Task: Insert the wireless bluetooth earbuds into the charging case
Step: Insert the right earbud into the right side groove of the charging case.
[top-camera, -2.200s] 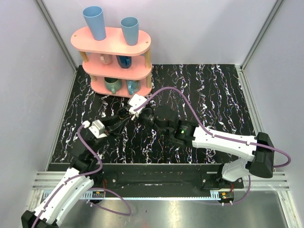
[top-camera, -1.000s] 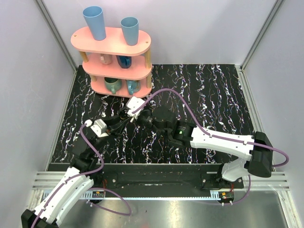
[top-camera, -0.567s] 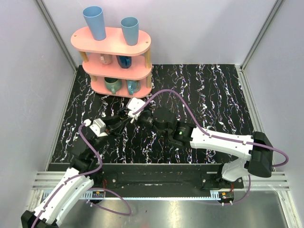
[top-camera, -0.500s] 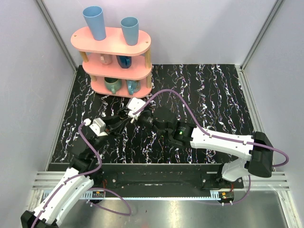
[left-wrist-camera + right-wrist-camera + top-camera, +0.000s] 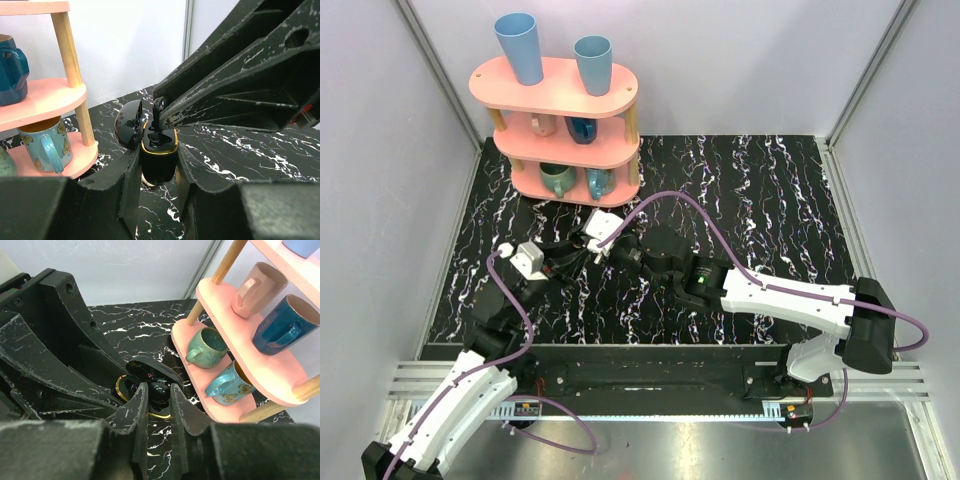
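The left claw (image 5: pixel 159 175) is clenched on the charging case (image 5: pixel 159 152), a small black box with a gold rim. Its lid (image 5: pixel 128 124) is flipped open. The case is over the left half of the table (image 5: pixel 750 200), near the pink shelf (image 5: pixel 556 104). The right claw (image 5: pixel 159 396) pinches a black earbud (image 5: pixel 159 106) right above the open case, its tip just at the hollow. To do this well, the left claw should hold the case level. The right claw should go straight down slowly and let go only when the earbud sits snug. A sideways push could knock the case loose.
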Available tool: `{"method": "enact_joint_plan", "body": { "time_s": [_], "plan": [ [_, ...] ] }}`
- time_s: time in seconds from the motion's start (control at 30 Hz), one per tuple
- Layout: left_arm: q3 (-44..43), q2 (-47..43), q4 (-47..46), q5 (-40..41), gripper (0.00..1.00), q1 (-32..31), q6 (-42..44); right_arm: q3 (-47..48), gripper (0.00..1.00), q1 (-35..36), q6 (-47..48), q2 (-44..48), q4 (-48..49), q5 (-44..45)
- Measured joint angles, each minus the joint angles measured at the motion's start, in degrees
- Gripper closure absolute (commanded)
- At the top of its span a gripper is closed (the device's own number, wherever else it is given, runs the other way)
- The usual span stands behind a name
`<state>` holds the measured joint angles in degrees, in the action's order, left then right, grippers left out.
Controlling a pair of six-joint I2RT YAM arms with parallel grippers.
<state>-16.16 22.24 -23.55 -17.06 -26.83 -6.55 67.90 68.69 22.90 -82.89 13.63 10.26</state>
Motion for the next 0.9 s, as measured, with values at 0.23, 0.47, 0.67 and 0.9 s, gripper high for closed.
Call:
{"method": "enact_joint_plan", "body": {
  "time_s": [0.23, 0.47, 0.67, 0.9],
  "plan": [
    [0.0, -0.1, 0.1, 0.5, 1.0, 0.0, 0.0, 0.0, 0.83, 0.2, 0.3, 0.0, 0.2, 0.8],
    [-0.3, -0.1, 0.2, 0.6, 1.0, 0.0, 0.0, 0.8, 0.85, 0.4, 0.7, -0.4, 0.0, 1.8],
    [-1.3, -0.1, -0.1, 0.7, 1.0, 0.0, 0.1, 2.4, 0.84, 0.8, 2.1, -0.8, 0.0, 2.6],
    [-1.5, -0.1, 0.0, 0.8, 1.0, 0.0, 0.3, 3.2, 0.83, 0.9, 3.5, -1.0, -1.1, 2.8]
  ]
}}
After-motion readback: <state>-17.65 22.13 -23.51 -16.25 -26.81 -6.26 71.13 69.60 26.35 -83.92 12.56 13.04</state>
